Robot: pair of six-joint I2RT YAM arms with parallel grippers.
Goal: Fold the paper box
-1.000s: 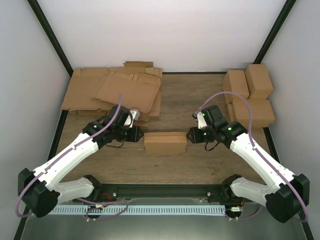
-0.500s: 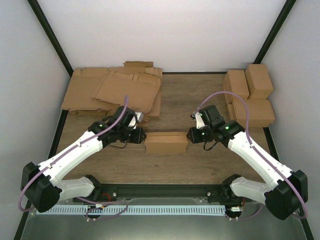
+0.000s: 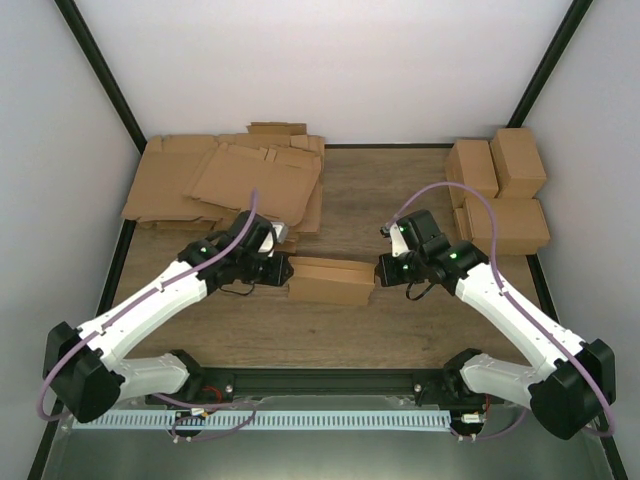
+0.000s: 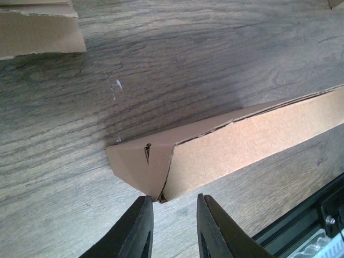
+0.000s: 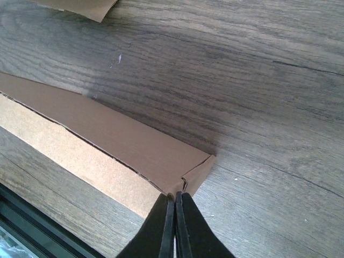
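one paper box [image 3: 330,283] lies on the tabletop [image 3: 385,195], near its middle. left jaws partly open, the box's end corner right at their tips, not clamped. right jaws pressed fully together, tips touching the other end.

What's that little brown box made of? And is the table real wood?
The paper box looks like thin brown cardboard, matte and slightly fuzzy: its cut edges look ragged and its panels bend along creases. The table looks like grey-brown wood, with grain lines running across it, but it could be a printed wood-look surface; the pictures cannot settle that.
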